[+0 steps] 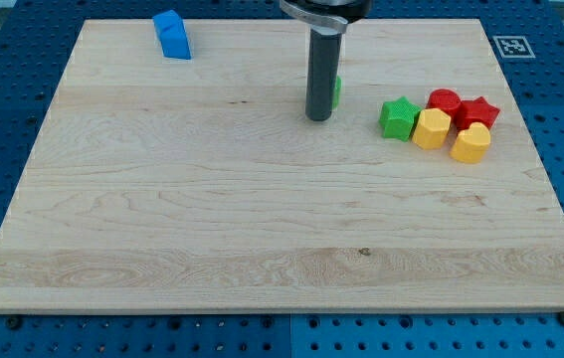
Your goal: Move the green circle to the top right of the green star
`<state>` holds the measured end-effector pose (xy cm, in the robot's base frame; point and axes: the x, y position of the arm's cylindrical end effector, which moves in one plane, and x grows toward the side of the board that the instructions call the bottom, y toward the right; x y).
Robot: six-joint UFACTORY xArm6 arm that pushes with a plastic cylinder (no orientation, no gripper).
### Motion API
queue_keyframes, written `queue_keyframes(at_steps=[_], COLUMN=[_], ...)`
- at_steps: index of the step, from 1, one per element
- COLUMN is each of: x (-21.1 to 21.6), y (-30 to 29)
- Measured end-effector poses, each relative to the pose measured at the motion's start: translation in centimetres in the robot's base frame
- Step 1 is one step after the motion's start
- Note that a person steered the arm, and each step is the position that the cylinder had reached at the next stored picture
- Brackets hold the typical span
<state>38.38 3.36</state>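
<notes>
My tip (318,118) rests on the wooden board at the view's upper middle. The green circle (336,91) is almost wholly hidden behind the rod; only a green sliver shows at the rod's right edge, touching or nearly touching it. The green star (398,117) sits to the right of my tip, at the left end of a cluster of blocks.
A yellow hexagon-like block (432,129), a yellow block (470,144), a red round block (445,101) and a red star (478,112) crowd against the green star's right side. A blue block (172,35) stands at the board's (212,229) upper left.
</notes>
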Motion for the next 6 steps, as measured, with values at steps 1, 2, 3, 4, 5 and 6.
queue_keyframes(at_steps=[1, 2, 3, 4, 5, 6], x=[-0.1, -2.4, -5.0, -5.1, -5.1, -5.1], y=[-4.6, -5.9, -4.0, -3.4, -0.9, 0.4])
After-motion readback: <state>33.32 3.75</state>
